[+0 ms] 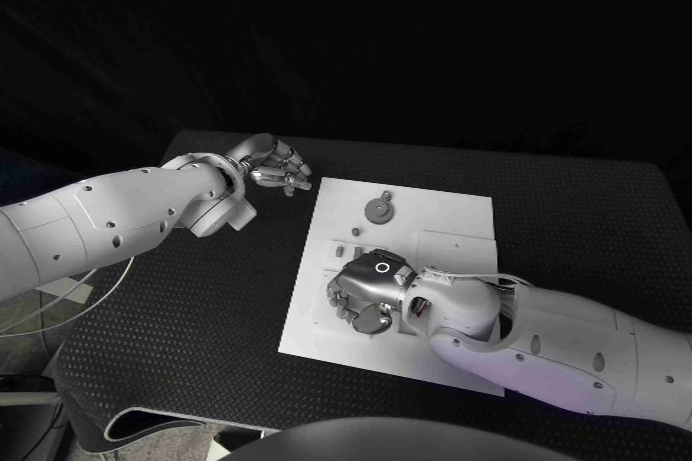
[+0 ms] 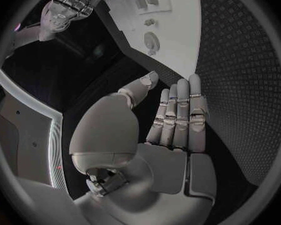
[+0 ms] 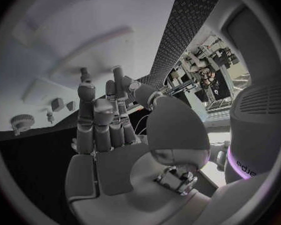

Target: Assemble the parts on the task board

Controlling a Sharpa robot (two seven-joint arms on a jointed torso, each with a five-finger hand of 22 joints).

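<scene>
Head view, right hand [image 1: 368, 293]: nearest the camera, it lies over the near-left part of the task board [image 1: 447, 221], palm down, fingers bent toward the plate. What, if anything, sits under the fingers cannot be told.
Head view, task board: white plate in the middle of the black table [image 1: 202, 331], its far half bare apart from the parts.
Head view, round part [image 1: 379, 212]: grey disc with a small peg, on the far side of the task board, well apart from the right hand.
Head view, small parts [image 1: 353, 233]: a few tiny grey pieces on the task board between the round part and the right hand.
Head view, left hand [image 1: 274, 165]: off the task board, just beyond its far-left corner, above the table; fingers straight and close together, holding nothing.
Left wrist view, left hand [image 2: 175, 120]: fingers extended side by side, thumb apart, empty; the task board [image 2: 178, 40] lies beyond the fingertips, with the round part [image 2: 151, 39] on it.
Right wrist view, right hand [image 3: 103, 125]: fingers raised and slightly curled over the task board [image 3: 65, 40]; no part is seen between them, though the grasp cannot be told for certain. The round part [image 3: 20, 121] stands on the task board beside the fingers.
</scene>
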